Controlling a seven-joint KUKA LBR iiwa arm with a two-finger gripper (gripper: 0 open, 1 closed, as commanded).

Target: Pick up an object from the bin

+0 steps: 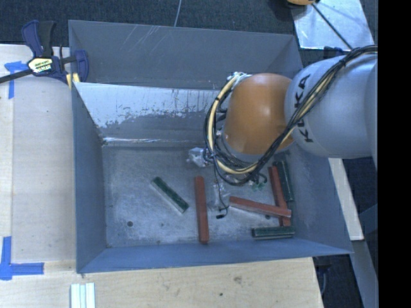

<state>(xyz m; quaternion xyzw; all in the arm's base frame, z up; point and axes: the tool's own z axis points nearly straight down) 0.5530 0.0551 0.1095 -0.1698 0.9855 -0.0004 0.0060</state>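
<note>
My gripper [221,201] hangs below the orange wrist cover, low over the bin floor right of centre. It sits between an upright red-brown stick [201,209] on its left and a slanted red-brown stick [260,207] on its right, close to the left end of the slanted one. A short dark green stick [170,194] lies further left on the floor. The view does not show anything held.
A third red-brown stick [277,186] and a dark stick [286,182] lie along the right wall, partly under the arm. Another dark green stick [273,233] rests by the front right corner. The arm and its cables cover the bin's right rear.
</note>
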